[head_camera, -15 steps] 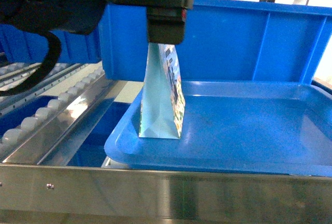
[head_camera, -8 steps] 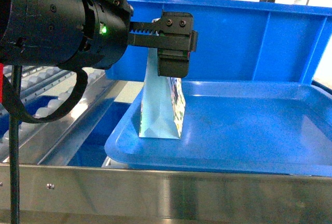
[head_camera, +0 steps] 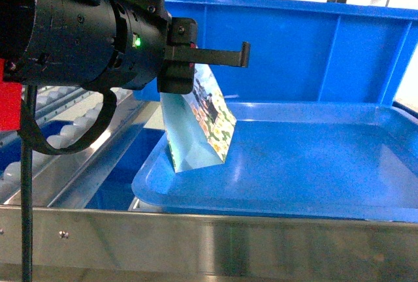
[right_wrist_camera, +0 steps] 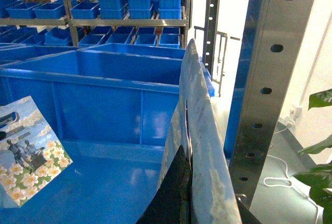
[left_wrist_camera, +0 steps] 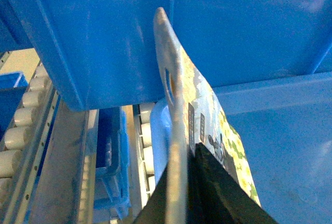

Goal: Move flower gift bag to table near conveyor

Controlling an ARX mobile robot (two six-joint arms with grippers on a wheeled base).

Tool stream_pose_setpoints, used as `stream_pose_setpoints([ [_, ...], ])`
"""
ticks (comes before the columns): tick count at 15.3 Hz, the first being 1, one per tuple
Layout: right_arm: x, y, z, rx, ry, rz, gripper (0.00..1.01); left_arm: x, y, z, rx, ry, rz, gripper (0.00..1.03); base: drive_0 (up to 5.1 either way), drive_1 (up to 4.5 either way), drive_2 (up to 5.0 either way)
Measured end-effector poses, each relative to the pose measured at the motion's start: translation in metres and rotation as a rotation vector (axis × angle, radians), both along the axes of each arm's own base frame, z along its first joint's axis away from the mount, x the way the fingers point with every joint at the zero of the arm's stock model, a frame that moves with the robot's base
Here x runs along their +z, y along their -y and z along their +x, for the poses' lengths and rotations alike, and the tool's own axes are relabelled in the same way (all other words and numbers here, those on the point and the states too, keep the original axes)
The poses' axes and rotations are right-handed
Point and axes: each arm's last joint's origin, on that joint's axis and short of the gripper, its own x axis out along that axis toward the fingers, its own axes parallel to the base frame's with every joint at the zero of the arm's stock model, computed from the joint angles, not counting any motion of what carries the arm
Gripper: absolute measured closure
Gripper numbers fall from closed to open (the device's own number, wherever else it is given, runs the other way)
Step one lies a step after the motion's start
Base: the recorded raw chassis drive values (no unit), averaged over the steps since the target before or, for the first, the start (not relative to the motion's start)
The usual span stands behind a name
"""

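My left gripper [head_camera: 189,66] is clamped on the top edge of the bag [head_camera: 199,128], upper centre-left of the head view; the wrist view shows the bag's upper strip pinched between my dark fingers [left_wrist_camera: 218,193]. The right gripper [right_wrist_camera: 194,203] looks closed on another thin bluish sheet at the lower middle of its own view (I can't tell what it is).

The bag sits in the blue bin [head_camera: 313,164], at its near left corner, bottom resting on the bin floor. I judge it light and thin, paper, easily creased or torn, with a glossy printed face that could slip. The stiff top edge near the handle cut-out is the sensible hold, which is where I have it.

Its long axis runs bottom to top, tilted: top leaning to the upper left of the head frame, flowered face turned right. The conveyor [head_camera: 59,138] lies at left; no table shows.
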Motion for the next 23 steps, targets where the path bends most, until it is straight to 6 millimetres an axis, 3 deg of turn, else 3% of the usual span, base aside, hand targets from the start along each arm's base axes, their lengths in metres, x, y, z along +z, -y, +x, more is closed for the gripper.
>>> stream_pose_setpoints([
  [1,0.000,0.000,0.000,0.000,0.000,0.000,0.99,0.000,0.001,-0.001,0.001,-0.001,-0.010,1.01,0.0,0.00,0.0],
  [7,0.000,0.000,0.000,0.000,0.000,0.000,0.99,0.007,0.004,-0.001,0.007,0.061,-0.021,1.01,0.0,0.00,0.0],
  [9,0.000,0.000,0.000,0.000,0.000,0.000,0.99,0.024,0.000,-0.005,-0.005,0.122,-0.025,1.01,0.0,0.00,0.0],
  [11,0.000,0.000,0.000,0.000,0.000,0.000,0.99,0.050,-0.016,-0.016,-0.005,0.212,-0.033,1.01,0.0,0.00,0.0],
  [14,0.000,0.000,0.000,0.000,0.000,0.000,0.99,0.075,-0.060,-0.040,0.039,0.322,-0.019,1.01,0.0,0.00,0.0],
  [17,0.000,0.000,0.000,0.000,0.000,0.000,0.99,0.086,-0.104,-0.079,0.110,0.369,-0.012,1.01,0.0,0.00,0.0],
  [19,0.000,0.000,0.000,0.000,0.000,0.000,0.99,0.090,-0.118,-0.103,0.102,0.406,-0.015,1.01,0.0,0.00,0.0],
  [21,0.000,0.000,0.000,0.000,0.000,0.000,0.99,0.078,-0.127,-0.124,0.117,0.381,-0.002,1.01,0.0,0.00,0.0],
  [23,0.000,0.000,0.000,0.001,0.002,0.000,0.99,0.079,-0.129,-0.131,0.121,0.409,-0.009,1.01,-2.5,1.23,1.2],
])
